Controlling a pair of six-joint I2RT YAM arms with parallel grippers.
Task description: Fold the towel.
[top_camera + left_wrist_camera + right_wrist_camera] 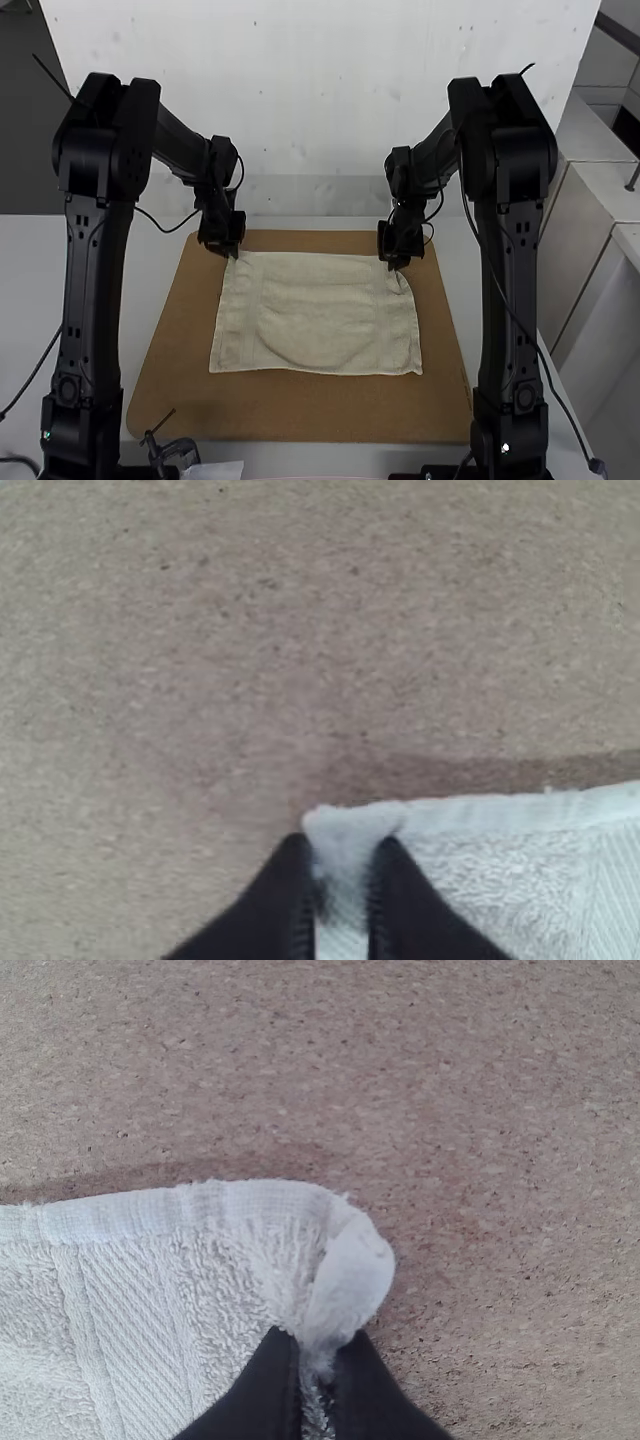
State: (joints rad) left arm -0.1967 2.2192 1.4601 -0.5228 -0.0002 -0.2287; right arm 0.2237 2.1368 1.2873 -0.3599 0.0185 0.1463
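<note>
Grip stage of fold, by look of it: left hand [342,870] pinched shut on towel [320,320] corner at board's [300,410] far left, right hand [317,1355] clamped on bunched corner at far right. Next wants both lifting together, bringing edge toward board's near side. Towel lies spread, lightly rippled, mid-board, stretching nearward from both hands.

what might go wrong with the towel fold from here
The right gripper has the towel by a bunched corner, so that corner may fold in crooked. The left gripper pinches just a small bit at the other far corner, which could slip out in a lift. If the arms move unevenly, the far edge may skew.
</note>
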